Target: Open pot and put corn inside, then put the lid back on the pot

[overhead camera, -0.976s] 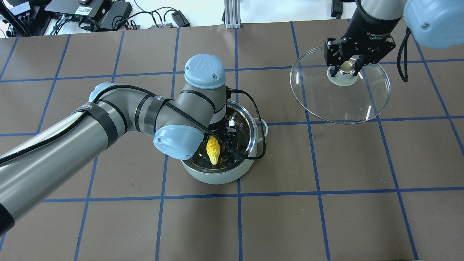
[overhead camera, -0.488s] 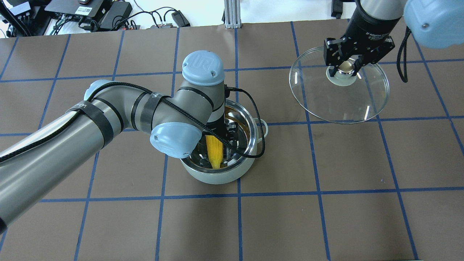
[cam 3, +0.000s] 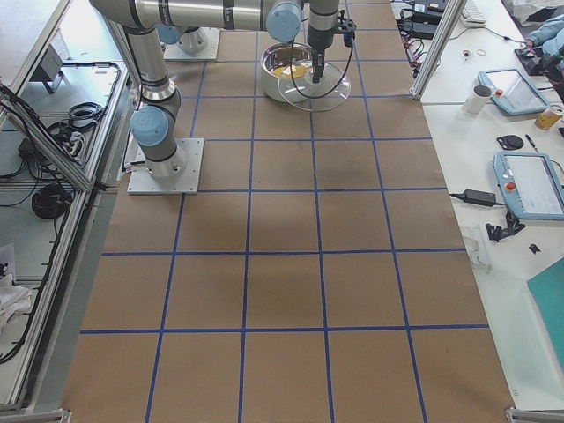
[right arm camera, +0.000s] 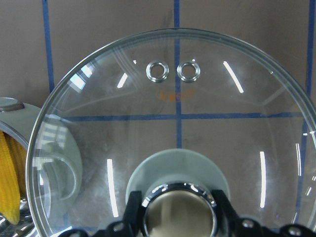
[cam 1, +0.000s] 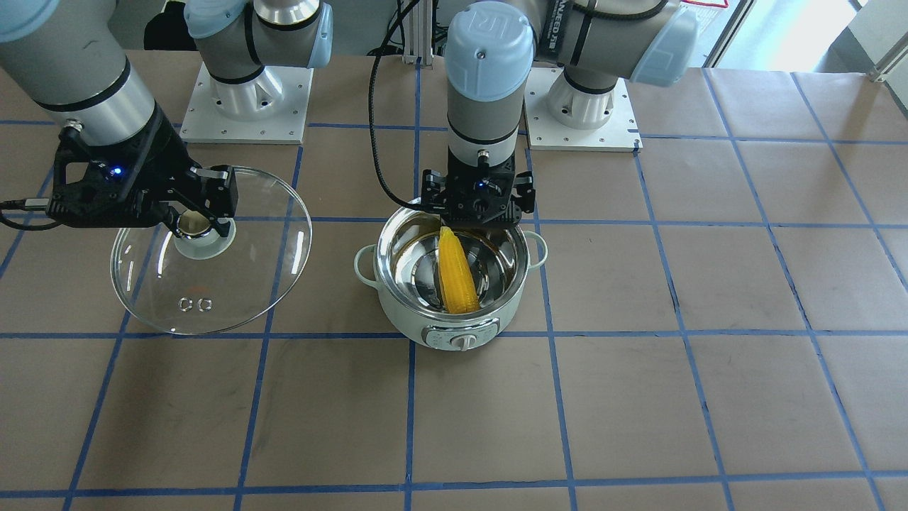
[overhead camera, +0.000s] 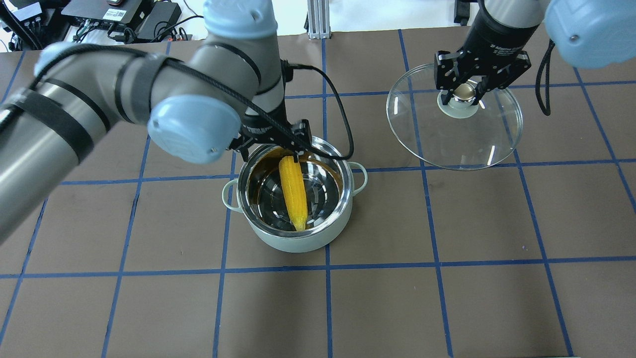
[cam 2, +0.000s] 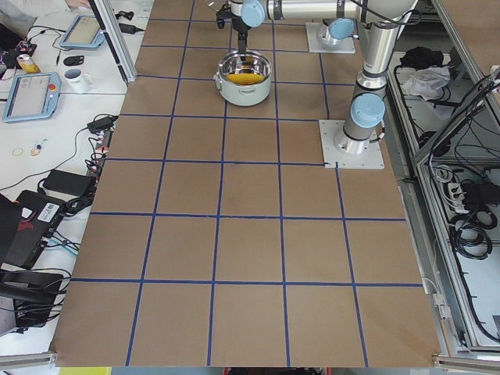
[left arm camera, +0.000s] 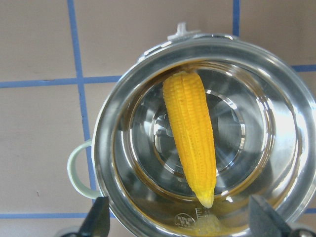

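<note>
The mint-green pot (overhead camera: pixel 293 244) stands open mid-table, its dial (cam 1: pixel 464 342) facing away from the robot. The yellow corn (overhead camera: pixel 293 191) lies inside it, leaning on the steel wall, and shows in the left wrist view (left arm camera: pixel 190 133). My left gripper (overhead camera: pixel 273 148) hangs open and empty just above the pot. My right gripper (overhead camera: pixel 464 94) is shut on the knob of the glass lid (overhead camera: pixel 477 141) and holds it tilted above the table, to the right of the pot. The lid also shows in the right wrist view (right arm camera: pixel 173 123).
Brown paper with a blue tape grid covers the table. Cables and electronics (overhead camera: pixel 124 20) lie beyond the far edge, beside an aluminium post (overhead camera: pixel 318 20). The arm bases (cam 1: pixel 245 106) stand on the robot's side.
My left gripper has let go of the corn and risen out of the pot. The corn now lies in the pot. The right arm with the lid shifted slightly left.
</note>
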Robot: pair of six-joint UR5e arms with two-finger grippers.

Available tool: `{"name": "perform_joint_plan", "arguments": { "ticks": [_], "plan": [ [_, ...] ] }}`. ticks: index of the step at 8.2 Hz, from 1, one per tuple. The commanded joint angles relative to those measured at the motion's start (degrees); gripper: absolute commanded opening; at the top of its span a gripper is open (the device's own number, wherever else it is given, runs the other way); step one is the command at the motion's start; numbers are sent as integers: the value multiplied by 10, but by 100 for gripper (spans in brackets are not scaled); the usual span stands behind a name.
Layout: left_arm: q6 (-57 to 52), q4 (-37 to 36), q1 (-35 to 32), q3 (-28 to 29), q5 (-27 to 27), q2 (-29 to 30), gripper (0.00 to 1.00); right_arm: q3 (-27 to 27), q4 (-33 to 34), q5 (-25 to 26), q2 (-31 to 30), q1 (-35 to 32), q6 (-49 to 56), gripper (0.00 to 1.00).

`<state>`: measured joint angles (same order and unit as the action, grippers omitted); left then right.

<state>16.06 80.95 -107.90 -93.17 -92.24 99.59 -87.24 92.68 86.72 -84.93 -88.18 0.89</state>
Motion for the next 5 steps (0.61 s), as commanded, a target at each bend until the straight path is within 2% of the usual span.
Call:
{"name": "perform_joint_plan", "arguments": {
  "ticks": [1,3,5],
  "plan": [
    [-6,59,65,117,1,-4,100,-1,21,1,7,-73,-98,0],
    [-36,59,102,131,0,-5,100,-1,56,0,27,-140,-179,0],
    [-85,57,185,132,5,-3,100,-1,106,0,56,-210,-258,0]
  ]
}}
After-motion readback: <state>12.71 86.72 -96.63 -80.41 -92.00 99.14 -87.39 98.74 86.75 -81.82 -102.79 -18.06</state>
